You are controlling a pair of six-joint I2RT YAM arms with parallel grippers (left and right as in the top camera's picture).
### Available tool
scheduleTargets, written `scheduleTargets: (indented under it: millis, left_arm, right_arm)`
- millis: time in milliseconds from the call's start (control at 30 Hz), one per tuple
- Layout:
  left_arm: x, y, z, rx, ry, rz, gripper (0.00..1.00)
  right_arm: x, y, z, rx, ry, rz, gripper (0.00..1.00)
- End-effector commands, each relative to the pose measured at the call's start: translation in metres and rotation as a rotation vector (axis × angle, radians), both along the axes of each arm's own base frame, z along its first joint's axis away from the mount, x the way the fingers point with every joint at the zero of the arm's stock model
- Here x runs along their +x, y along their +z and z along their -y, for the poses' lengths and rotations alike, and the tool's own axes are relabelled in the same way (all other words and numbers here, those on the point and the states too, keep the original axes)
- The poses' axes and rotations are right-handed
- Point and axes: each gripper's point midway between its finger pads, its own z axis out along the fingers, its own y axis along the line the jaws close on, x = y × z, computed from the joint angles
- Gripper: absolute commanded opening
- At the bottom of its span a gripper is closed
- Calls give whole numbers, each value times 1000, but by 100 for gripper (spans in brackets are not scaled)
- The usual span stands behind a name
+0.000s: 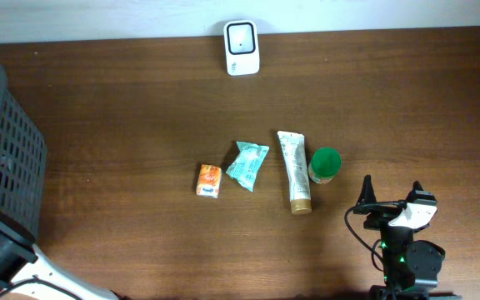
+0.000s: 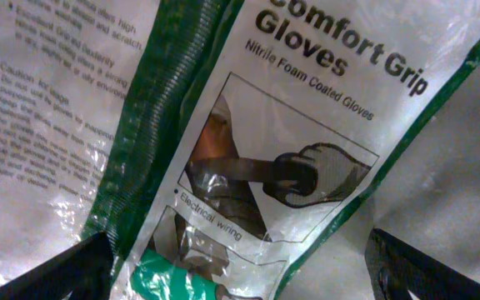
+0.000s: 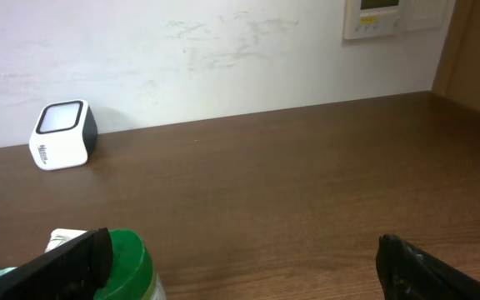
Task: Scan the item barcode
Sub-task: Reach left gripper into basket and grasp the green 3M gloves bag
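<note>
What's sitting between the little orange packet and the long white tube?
A teal packet lies between the orange packet and the white tube, seen in the overhead view.

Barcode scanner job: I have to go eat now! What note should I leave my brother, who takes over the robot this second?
Left gripper: jaws open, holding nothing, above a Comfort Grip Gloves pack.
Right gripper: jaws open, empty, just beside the green-lidded jar.
Things: orange packet, teal packet, tube and the jar lie in a row mid-table. The white barcode scanner stands at the far edge.
Done: nothing is held, and no item is at the scanner.
Left: grab one item and show its barcode to the scanner.
</note>
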Motion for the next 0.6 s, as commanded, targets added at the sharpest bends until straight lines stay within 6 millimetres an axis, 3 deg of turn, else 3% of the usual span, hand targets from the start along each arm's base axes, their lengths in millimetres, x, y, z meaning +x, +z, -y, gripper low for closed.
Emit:
scheduleTargets:
  millis: [0, 467, 567]
  left_arm:
    - [-5, -27, 1, -26, -61, -55, 94]
    - [-20, -77, -4, -34, -48, -170, 86]
    - [-21, -80, -3, -39, -48, -175, 67]
  right_arm:
    - [-1, -3, 3, 0, -18, -7, 98]
    - [-1, -3, 3, 0, -18, -7, 98]
    - [-1, -3, 3, 0, -18, -7, 98]
